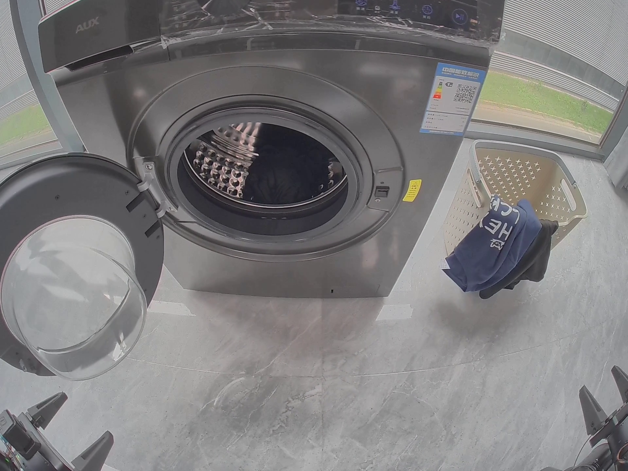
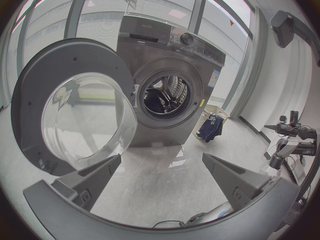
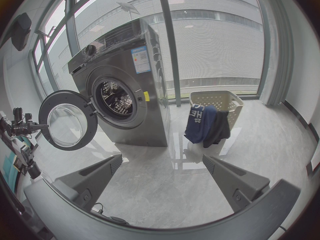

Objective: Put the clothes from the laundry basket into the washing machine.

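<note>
Clothes, a navy-blue printed T-shirt (image 1: 492, 246) and a black garment (image 1: 535, 261), hang over the rim of the beige perforated plastic laundry basket (image 1: 517, 174) at my two o'clock, not yet moved. At twelve, the grey front-loading washing machine (image 1: 294, 273) stands open; a dark mass (image 1: 291, 168) in its drum (image 1: 222, 165) I cannot identify, and the basket's floor is hidden. My left gripper (image 1: 85, 417) and right gripper (image 1: 600, 381) gape wide, empty.

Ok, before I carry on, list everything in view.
Washing machine: one, grey, centre.
Door: one, grey with clear bowl, open to robot's left.
Dark cloth: one, inside the drum.
Laundry basket: one, beige, on floor right of machine.
Blue garment: one, draped over basket's rim.
Black garment: one, draped beside the blue.
Left gripper: one, dark, open, low near door.
Right gripper: one, dark, open, low on right.
</note>
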{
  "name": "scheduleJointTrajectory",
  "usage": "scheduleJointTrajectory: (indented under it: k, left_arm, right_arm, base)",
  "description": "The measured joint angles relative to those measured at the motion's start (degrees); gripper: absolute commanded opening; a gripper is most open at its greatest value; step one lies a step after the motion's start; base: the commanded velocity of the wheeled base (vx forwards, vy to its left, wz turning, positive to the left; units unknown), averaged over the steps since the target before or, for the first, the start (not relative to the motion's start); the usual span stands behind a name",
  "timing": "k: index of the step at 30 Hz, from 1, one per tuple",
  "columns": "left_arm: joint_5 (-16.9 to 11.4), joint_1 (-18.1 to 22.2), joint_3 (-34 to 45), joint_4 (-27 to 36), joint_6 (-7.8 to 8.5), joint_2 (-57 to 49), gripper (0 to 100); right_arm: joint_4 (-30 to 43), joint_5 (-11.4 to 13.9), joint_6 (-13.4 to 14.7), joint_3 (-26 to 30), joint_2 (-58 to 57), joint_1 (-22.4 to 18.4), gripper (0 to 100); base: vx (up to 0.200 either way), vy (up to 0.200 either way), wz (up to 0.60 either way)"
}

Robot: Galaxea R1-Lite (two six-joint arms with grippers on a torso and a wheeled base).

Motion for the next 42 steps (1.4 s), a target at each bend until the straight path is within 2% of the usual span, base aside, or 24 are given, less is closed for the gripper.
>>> scheduleJointTrajectory:
  k: [3, 5, 7, 9, 11, 15, 17, 21, 25, 27, 31, 42]
  left_arm:
    - [-0.56, 3.50, 0.00, 3.41, 0.24, -3.91, 100]
    - [-0.69, 5.64, 0.00, 3.45, 0.84, -5.56, 100]
    - [-1.21, 8.40, 0.00, 3.41, 2.33, -6.72, 100]
    - [-1.77, 11.48, 0.00, 3.47, 4.27, -7.63, 100]
    - [-2.33, 14.36, 0.00, 3.58, 5.53, -8.44, 100]
    - [-2.82, 18.52, -0.02, 6.12, 7.18, -10.97, 100]
    - [-2.76, 19.48, -0.02, 6.41, 7.11, -11.85, 100]
    - [-2.40, 20.36, -0.02, 6.41, 6.31, -12.92, 100]
    - [-2.32, 20.54, -0.02, 6.41, 6.14, -13.36, 100]
    - [-2.32, 20.58, -0.02, 6.41, 6.12, -13.48, 100]
    - [-2.29, 20.63, -0.02, 6.36, 6.34, -13.59, 100]
    - [-1.85, 20.63, -0.02, 6.36, 5.69, -13.69, 100]
  right_arm:
    - [0.62, -1.51, -0.35, 0.00, -1.43, -1.35, 100]
    - [0.99, -1.49, -0.95, 0.00, -2.18, -3.25, 100]
    - [1.39, -0.52, -1.87, -0.02, -2.93, -5.24, 100]
    - [2.38, 1.50, -3.12, -0.02, -3.85, -6.68, 100]
    - [3.12, 3.22, -4.27, -0.02, -4.91, -7.28, 100]
    - [3.94, 4.88, -5.22, -0.02, -6.40, -7.88, 100]
    - [4.21, 5.00, -5.08, -0.02, -6.80, -7.94, 100]
    - [3.94, 3.45, -4.00, -0.02, -7.28, -8.03, 100]
    - [3.94, 4.23, -6.03, -0.02, -7.47, -8.07, 100]
    - [3.94, 5.05, -6.56, -0.02, -7.55, -8.07, 100]
    - [3.96, 5.13, -6.67, -0.02, -7.58, -8.07, 100]
    - [3.94, 5.13, -6.69, -0.02, -7.58, -8.03, 100]
  base:
    - [0.000, 0.000, 0.00]
    - [0.000, 0.000, 0.00]
    - [0.000, 0.000, 0.00]
    - [0.000, 0.000, 0.00]
    - [0.000, 0.000, 0.00]
    - [0.000, 0.000, 0.00]
    - [0.000, 0.000, 0.00]
    - [0.000, 0.000, 0.00]
    - [0.000, 0.000, 0.00]
    - [0.000, -0.200, 0.00]
    - [0.000, -0.200, 0.00]
    - [0.000, -0.200, 0.00]
